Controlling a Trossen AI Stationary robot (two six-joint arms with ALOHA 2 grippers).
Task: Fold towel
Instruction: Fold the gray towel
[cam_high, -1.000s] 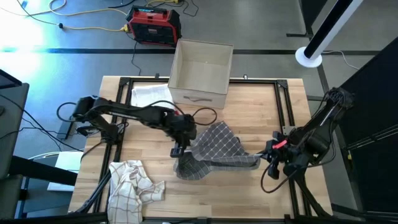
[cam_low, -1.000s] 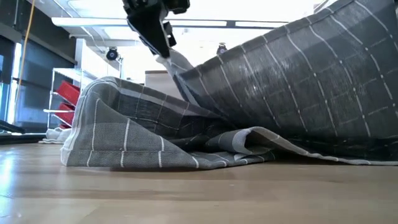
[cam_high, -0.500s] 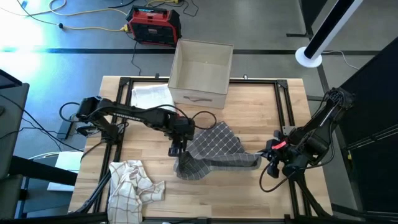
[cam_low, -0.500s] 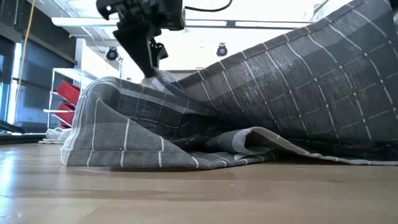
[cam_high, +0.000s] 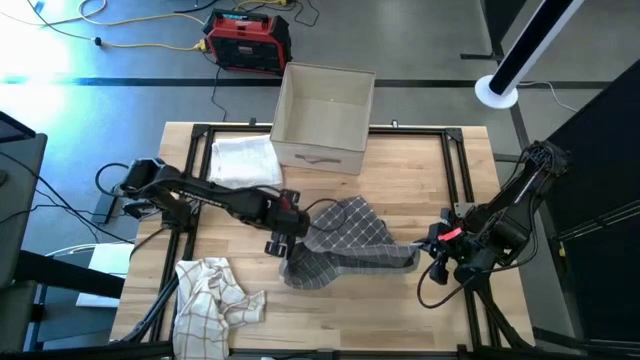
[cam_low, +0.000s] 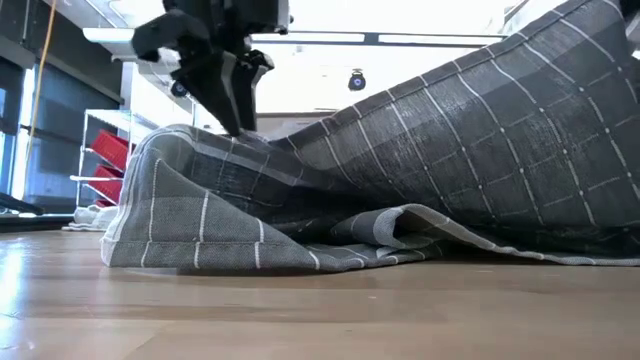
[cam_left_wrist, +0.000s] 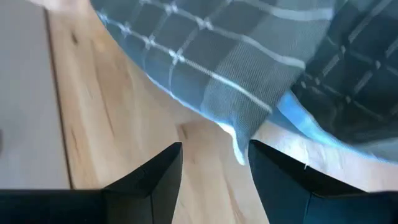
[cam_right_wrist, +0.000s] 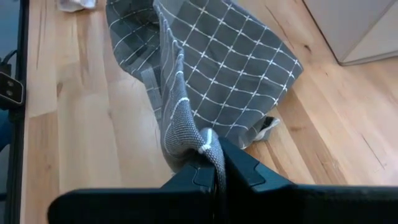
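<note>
Wooden table (cam_high: 400, 300), crumpled checked towel (cam_high: 345, 240).

A grey floor (cam_high: 420, 40) surrounds the wooden table (cam_high: 400, 300). On it lie yellow cables (cam_high: 130, 42) beside a red and black box (cam_high: 247, 40). A white pole (cam_high: 520, 50) rises from a round base. Bright ceiling lights (cam_low: 440, 38) and a white shelf with red bins (cam_low: 100, 160) show beyond.

Bright overhead light glares white in the low view; left wrist view blurred.
</note>
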